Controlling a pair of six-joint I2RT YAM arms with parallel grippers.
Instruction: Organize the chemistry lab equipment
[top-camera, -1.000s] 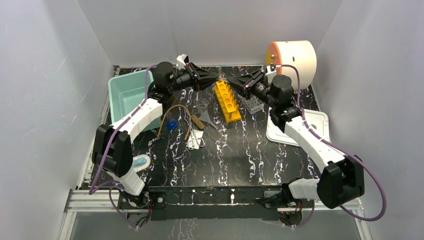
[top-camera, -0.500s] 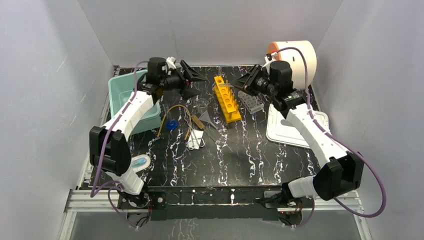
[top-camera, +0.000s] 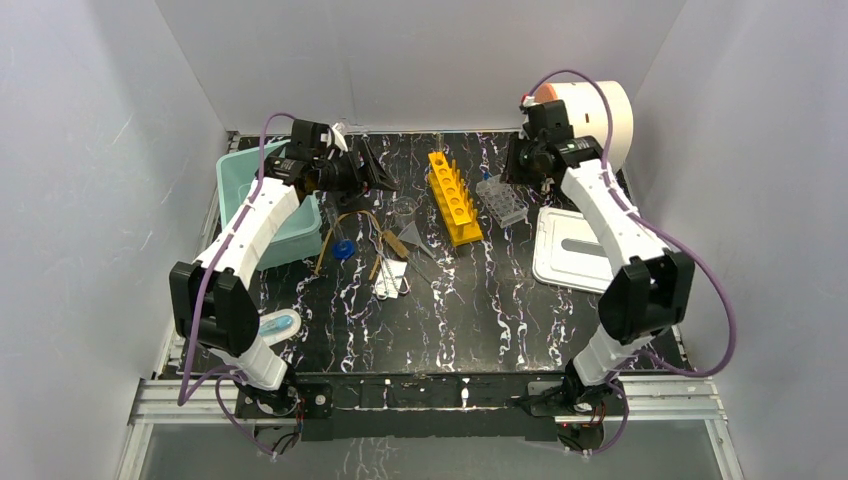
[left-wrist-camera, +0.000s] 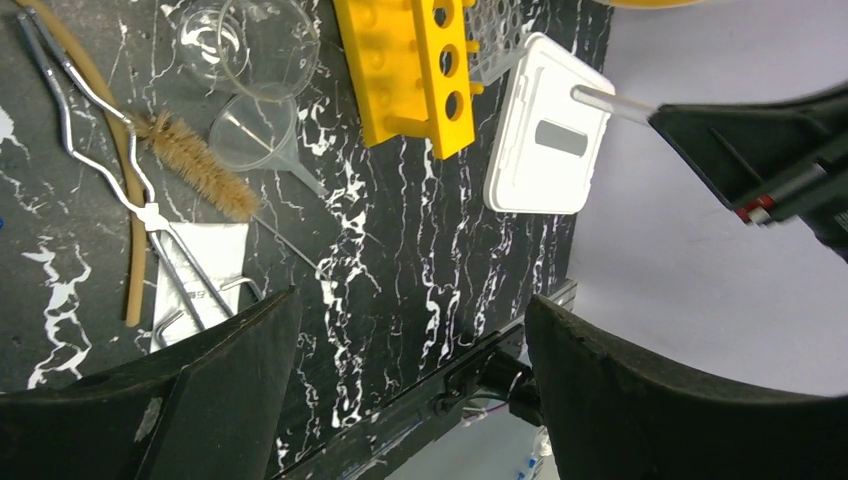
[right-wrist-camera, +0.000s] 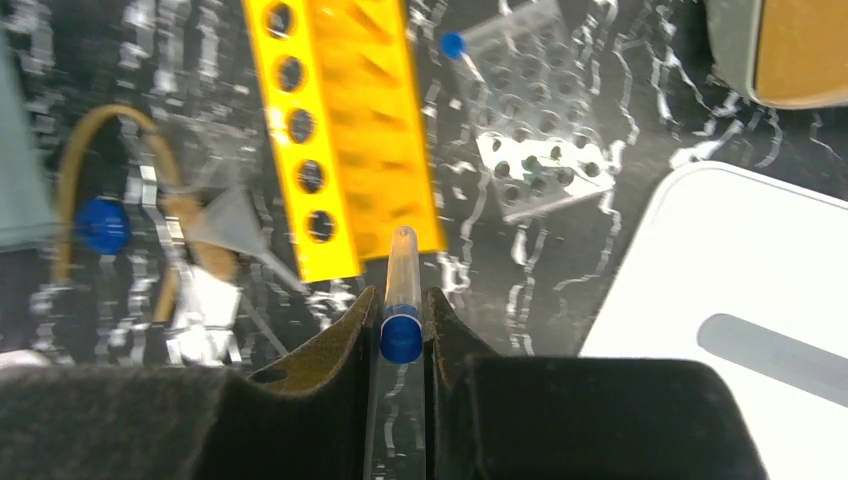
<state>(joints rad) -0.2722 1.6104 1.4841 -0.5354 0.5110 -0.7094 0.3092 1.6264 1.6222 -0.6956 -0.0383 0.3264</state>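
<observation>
Right gripper (right-wrist-camera: 402, 300): fingers pinching a blue-capped clear tube (right-wrist-camera: 403, 262), lower centre of wrist view | yellow rack with round holes (right-wrist-camera: 345, 140) upper centre, clear plastic tube rack (right-wrist-camera: 530, 130) to its right | Left gripper (left-wrist-camera: 410, 310): fingers spread, holding nothing | clear glass beaker (left-wrist-camera: 262, 45), clear funnel (left-wrist-camera: 255, 130), bristle brush (left-wrist-camera: 195, 165), amber rubber tube (left-wrist-camera: 130, 250) upper left of wrist view.
</observation>
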